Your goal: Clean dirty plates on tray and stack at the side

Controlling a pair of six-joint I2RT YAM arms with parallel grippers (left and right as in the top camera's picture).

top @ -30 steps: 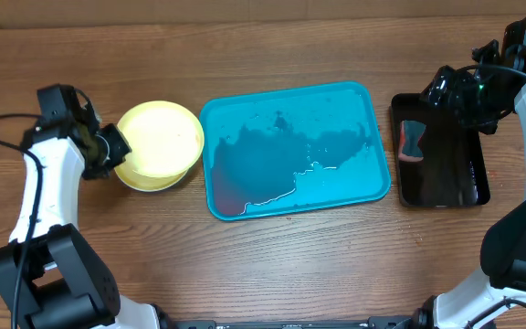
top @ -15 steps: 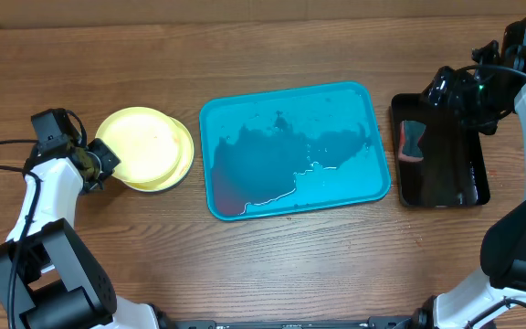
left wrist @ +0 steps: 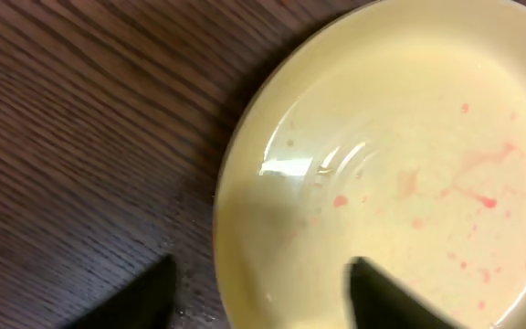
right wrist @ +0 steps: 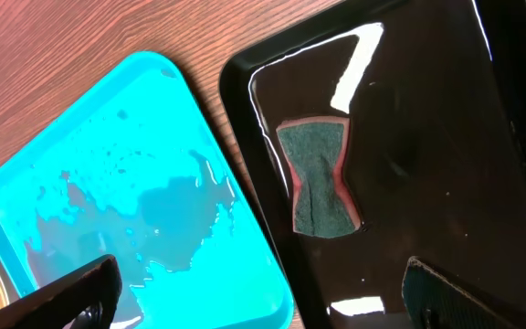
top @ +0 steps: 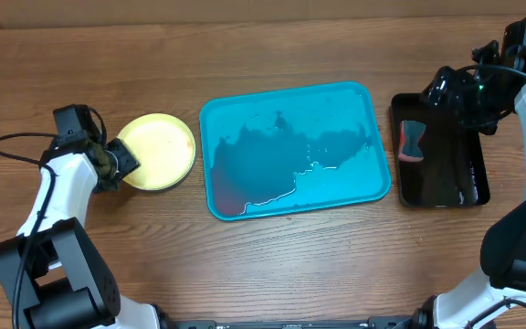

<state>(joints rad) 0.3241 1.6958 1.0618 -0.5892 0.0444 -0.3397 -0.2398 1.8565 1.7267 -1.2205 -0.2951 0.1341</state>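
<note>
- yellow plate (top: 158, 151) sits on the table just left of the blue tray (top: 286, 91), glossy and red-specked.
- likely light, stiff, slippery; pinch it at the raised rim.
- left gripper (left wrist: 258, 302) spread astride that rim; right gripper (right wrist: 263, 302) spread above the sponge (right wrist: 320, 178).

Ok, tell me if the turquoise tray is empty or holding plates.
Empty of plates. The tray holds only a puddle with a reddish tinge; the yellow plate sits on the table beside it.
</note>
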